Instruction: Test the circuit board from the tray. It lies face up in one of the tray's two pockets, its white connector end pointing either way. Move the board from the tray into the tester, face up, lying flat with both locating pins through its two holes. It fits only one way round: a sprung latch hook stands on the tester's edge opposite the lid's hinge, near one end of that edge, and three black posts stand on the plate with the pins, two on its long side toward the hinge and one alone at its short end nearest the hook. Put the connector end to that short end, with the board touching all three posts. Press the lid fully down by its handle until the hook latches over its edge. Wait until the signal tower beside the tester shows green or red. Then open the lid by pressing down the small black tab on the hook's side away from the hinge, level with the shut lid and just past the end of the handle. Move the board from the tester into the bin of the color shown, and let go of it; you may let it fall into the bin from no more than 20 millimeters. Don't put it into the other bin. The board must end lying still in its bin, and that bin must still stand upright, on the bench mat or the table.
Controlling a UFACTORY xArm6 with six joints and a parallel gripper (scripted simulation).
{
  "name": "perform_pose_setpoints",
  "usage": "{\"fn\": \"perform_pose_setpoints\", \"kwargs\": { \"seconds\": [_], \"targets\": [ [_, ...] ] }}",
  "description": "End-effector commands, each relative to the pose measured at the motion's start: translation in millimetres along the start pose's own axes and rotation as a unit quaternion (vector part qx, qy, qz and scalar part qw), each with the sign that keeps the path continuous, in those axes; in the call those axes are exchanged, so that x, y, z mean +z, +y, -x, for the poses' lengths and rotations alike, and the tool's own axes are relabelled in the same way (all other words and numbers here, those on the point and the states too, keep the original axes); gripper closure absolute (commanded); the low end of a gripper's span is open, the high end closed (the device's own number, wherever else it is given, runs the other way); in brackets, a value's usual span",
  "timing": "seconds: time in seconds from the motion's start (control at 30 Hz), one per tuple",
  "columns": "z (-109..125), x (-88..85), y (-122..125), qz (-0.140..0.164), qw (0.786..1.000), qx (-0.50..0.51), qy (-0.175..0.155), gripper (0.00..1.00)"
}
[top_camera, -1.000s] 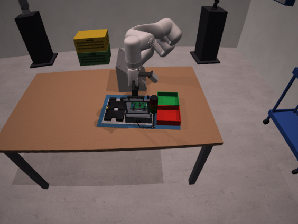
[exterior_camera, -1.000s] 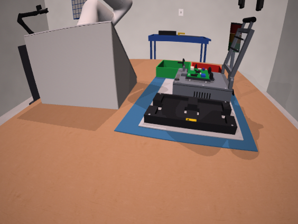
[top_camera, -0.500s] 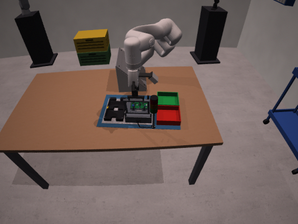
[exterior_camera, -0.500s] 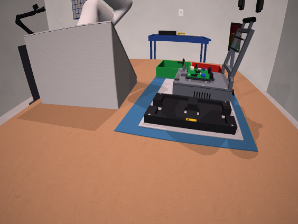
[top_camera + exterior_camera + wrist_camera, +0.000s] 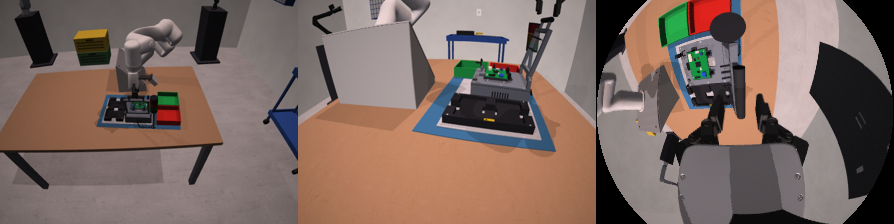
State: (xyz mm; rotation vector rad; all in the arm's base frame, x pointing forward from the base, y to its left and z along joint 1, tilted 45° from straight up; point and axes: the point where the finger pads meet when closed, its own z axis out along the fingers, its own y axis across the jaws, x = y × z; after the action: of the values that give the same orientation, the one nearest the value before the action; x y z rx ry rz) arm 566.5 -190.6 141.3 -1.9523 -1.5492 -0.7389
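The green circuit board lies face up on the grey tester; it also shows in the wrist view. The tester's lid stands open and upright, with its black handle at the top. My gripper is open and empty, just above the handle and apart from it. In the wrist view the handle shows between and below my fingers. The black tray lies in front of the tester with both pockets empty. The signal tower looks dark.
The green bin and the red bin stand side by side past the tower on the blue mat. The grey robot base rises left of the mat. Crates, black stands and a blue cart stand off the table.
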Motion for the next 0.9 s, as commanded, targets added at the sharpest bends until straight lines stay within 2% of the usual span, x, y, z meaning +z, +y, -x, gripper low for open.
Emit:
{"fn": "perform_pose_setpoints", "kwargs": {
  "seconds": [0.0, 0.13, 0.6, 0.63, 0.87],
  "targets": [
    [0, 9.8, 1, 0.002, 1.000, -0.001, -0.001, 0.49],
    [0, 19.1, 1, 0.002, 1.000, -0.001, -0.001, 0.49],
    [0, 24.3, 1, 0.002, 1.000, -0.001, -0.001, 0.49],
    [0, 24.3, 1, 0.002, 1.000, -0.001, -0.001, 1.00],
    [0, 24.3, 1, 0.002, 1.000, -0.001, -0.001, 1.00]
  ]
}}
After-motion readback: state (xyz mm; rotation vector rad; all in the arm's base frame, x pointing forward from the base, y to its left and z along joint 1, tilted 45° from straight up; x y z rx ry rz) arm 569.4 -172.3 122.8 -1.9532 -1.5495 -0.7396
